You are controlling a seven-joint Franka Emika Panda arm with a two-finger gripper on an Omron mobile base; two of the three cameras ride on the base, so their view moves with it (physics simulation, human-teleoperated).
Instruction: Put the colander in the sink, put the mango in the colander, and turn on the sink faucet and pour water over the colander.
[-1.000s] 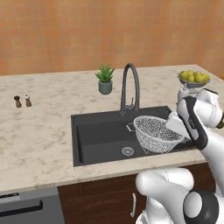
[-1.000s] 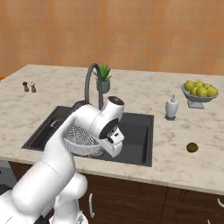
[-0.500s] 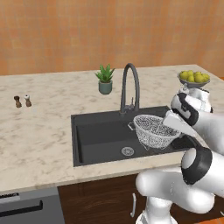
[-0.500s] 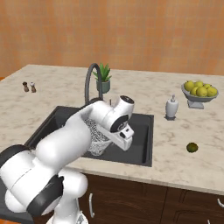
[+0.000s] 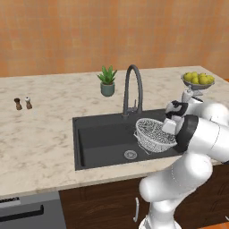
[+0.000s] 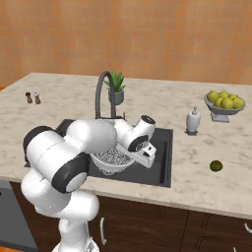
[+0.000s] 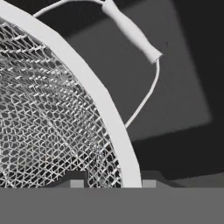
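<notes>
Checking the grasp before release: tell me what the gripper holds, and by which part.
The gripper holds the colander by its rim, one fingertip on each side of the white band, near a side handle.

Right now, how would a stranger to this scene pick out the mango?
Start at the dark sink and move right along the marble counter. The mango lies alone near the front edge, in front of the white soap bottle. It is one dark olive-green oval, unlike the yellow fruits heaped in the grey bowl.

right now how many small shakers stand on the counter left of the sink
2: a dark brown shaker and a white-topped shaker, side by side on the marble counter, far left of the dark grey sink.
</notes>
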